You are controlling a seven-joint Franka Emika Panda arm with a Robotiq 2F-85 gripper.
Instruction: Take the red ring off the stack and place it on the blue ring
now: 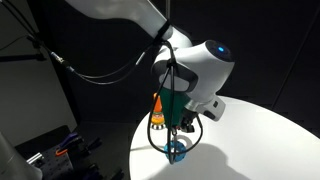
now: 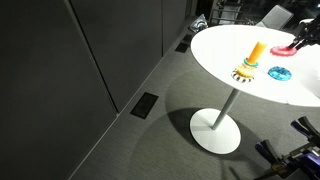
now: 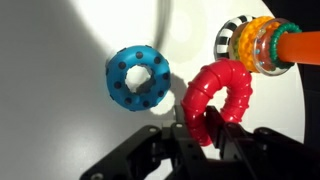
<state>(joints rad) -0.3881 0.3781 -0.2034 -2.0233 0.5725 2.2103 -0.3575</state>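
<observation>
Plainly, the gripper [image 3: 203,133] had hold of the red ring [image 3: 222,95]. In the wrist view its dark fingers [image 3: 180,138] were closed from either side on the lower part of the ring, and the rest of the ring curved up and away from them towards the stack [image 3: 262,45]. The ring was off the orange peg [image 3: 298,47] and hung just beside the stack. From this view I could not tell whether its upper edge touched the stack or only stood in front of it.

The stack stood on the white round table [image 2: 225,45], with its checkered base [image 3: 230,38] down and the peg upright in an exterior view [image 2: 257,50]. A yellow ring [image 3: 249,45] sat on the peg close against the base. Further bands were stacked on it, and their colours were hard to settle.

The blue ring [image 3: 138,77] lay flat on the table near the stack, apart from it and bare, with nothing resting on it. In the wrist view the red ring was between the blue ring and the stack. In an exterior view the red ring [image 2: 285,47] was beside the peg at about the height of its top, and the blue ring [image 2: 279,73] lay lower, near the base. In the remaining view most of the stack showed beside the arm, and the blue ring [image 1: 177,152] showed beneath the gripper.
</observation>
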